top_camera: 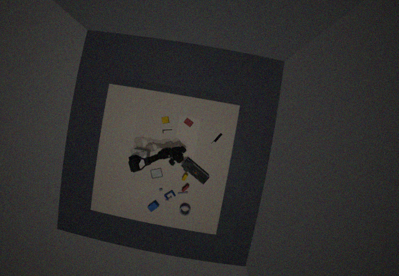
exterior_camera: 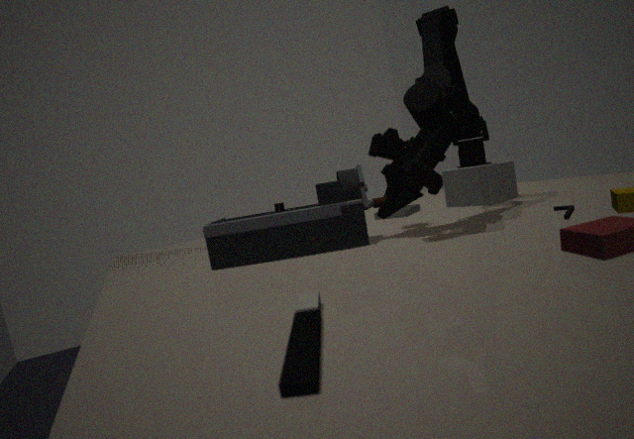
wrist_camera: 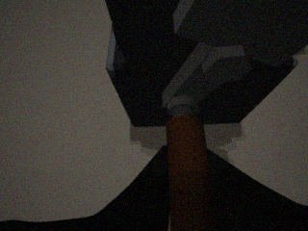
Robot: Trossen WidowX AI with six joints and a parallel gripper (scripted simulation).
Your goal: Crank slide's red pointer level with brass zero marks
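The machine (top_camera: 193, 166) (exterior_camera: 286, 245) is a long dark grey box with a lighter rim. Its crank arm (wrist_camera: 185, 79) shows at the near end in the wrist view and bears an orange-brown handle (exterior_camera: 378, 201) (wrist_camera: 188, 192). My gripper (exterior_camera: 384, 207) (wrist_camera: 181, 152) is shut on this handle, with one dark finger on each side of it. A small dark block (exterior_camera: 278, 206) stands up from the machine's top. A tiny orange spot shows on the top in the top view; I cannot tell whether it is the pointer. The brass zero marks cannot be made out.
A yellow block (top_camera: 165, 119) (exterior_camera: 623, 200), a red block (top_camera: 188, 122) (exterior_camera: 596, 234) and a black bar (top_camera: 217, 137) (exterior_camera: 300, 355) lie on the table. Beside the machine are small yellow (top_camera: 184, 176) and red (top_camera: 185, 187) things, a blue clamp-like piece and a blue block (top_camera: 153, 205).
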